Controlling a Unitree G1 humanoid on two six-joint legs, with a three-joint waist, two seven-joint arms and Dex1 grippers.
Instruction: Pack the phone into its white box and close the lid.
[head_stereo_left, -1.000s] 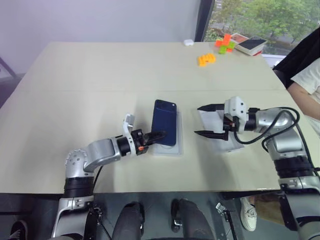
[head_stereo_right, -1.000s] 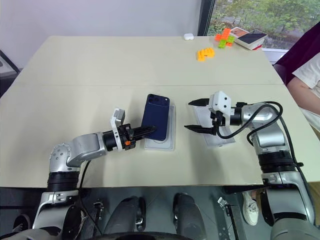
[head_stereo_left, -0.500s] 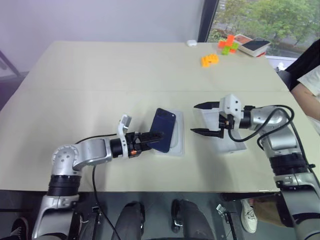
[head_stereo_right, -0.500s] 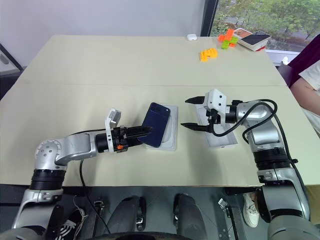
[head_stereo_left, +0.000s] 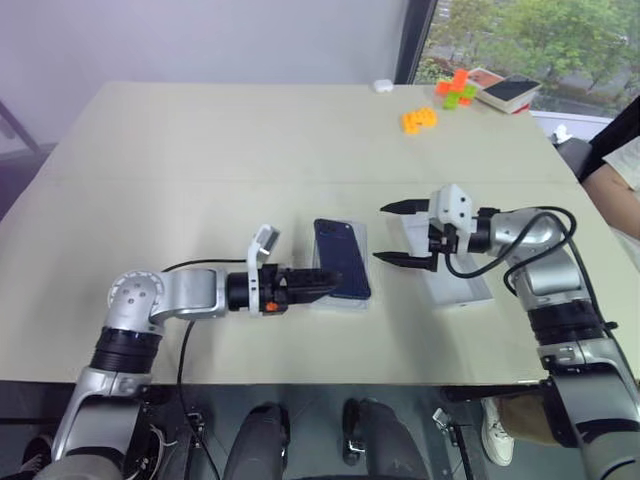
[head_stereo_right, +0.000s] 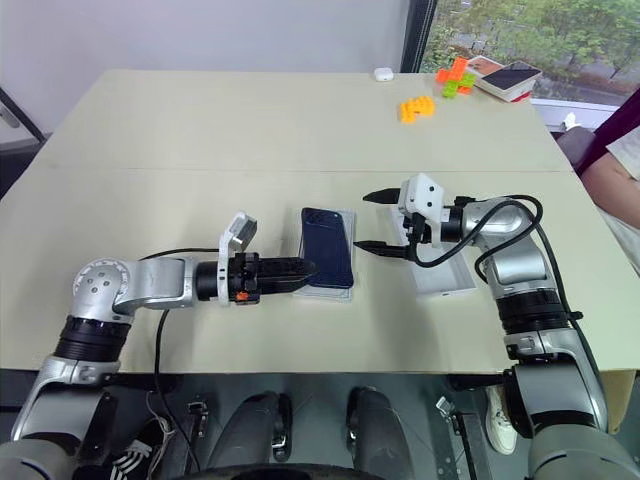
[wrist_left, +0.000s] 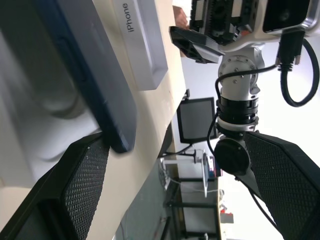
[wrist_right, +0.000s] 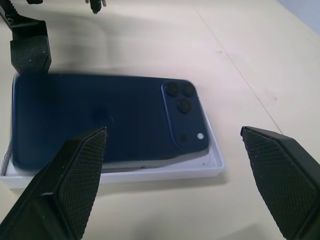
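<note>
The dark blue phone (head_stereo_left: 340, 258) lies tilted, face down, on the shallow white box (wrist_right: 125, 176) at mid-table, a little askew to its rim. My left gripper (head_stereo_left: 322, 284) is open at the phone's near end, its fingers (wrist_left: 75, 190) spread on either side of the phone's corner without gripping it. The right gripper (head_stereo_left: 382, 233) hangs open just right of the phone, above the white lid (head_stereo_left: 460, 285), which lies on the table with "iPhone" printed on its side (wrist_left: 142, 45).
Orange blocks (head_stereo_left: 418, 120), green and orange blocks (head_stereo_left: 455, 90), another boxed phone (head_stereo_left: 503, 92) and a small white case (head_stereo_left: 383, 86) sit at the far right of the table. A person's arm (head_stereo_left: 620, 175) is at the right edge.
The phone, held tilted up on edge by my left gripper earlier, is still tilted, its near end raised off the box. The left gripper opened and let it go. The right gripper stayed open.
</note>
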